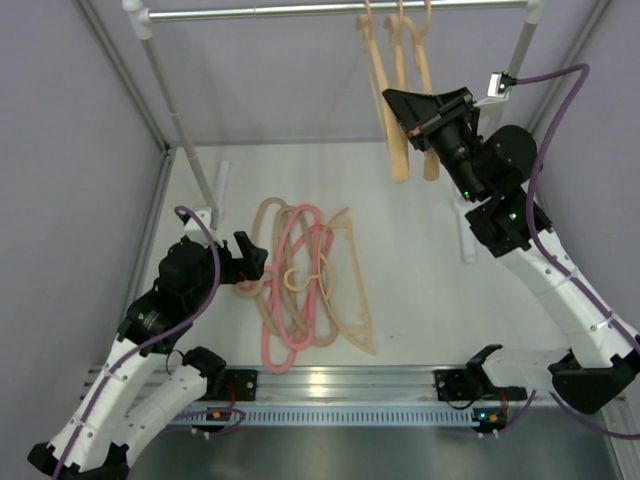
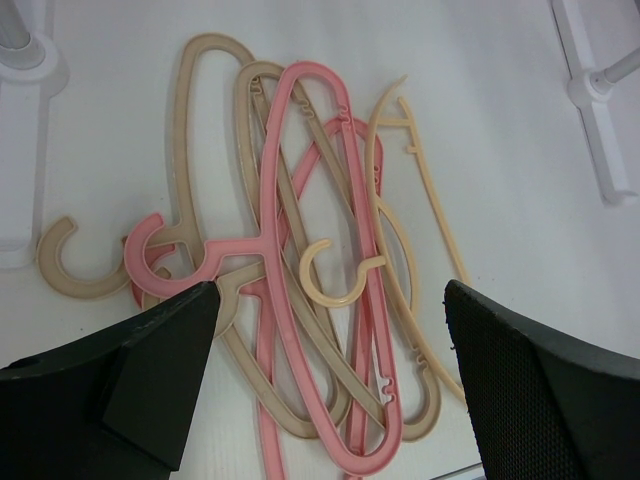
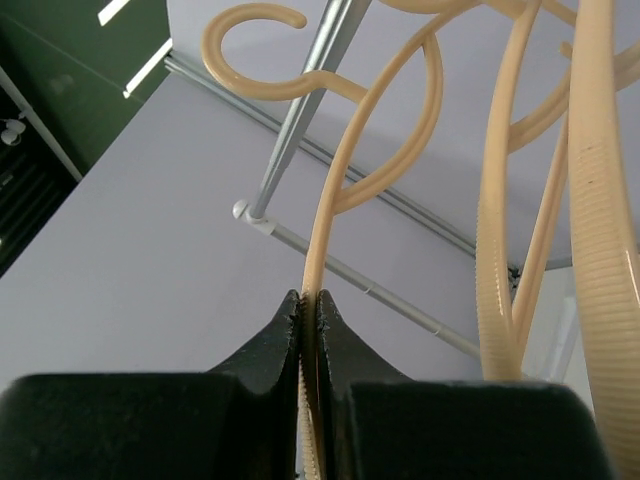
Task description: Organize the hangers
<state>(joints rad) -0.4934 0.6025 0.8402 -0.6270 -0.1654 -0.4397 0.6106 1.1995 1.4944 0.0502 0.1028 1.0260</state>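
As right pincer (image 3: 308, 303) clamps hanger (image 3: 311, 250), closed

Glossy plastic hangers (image 3: 603, 250), one ribbed; grey metal rail (image 1: 300, 11).

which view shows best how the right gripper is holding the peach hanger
Right wrist: it shows close up the right gripper with its jaws shut on the peach hanger at its thin bar. Top external shows the gripper up by the hung hangers, but the pinch itself is hidden. Left wrist shows only the loose pile of hangers.
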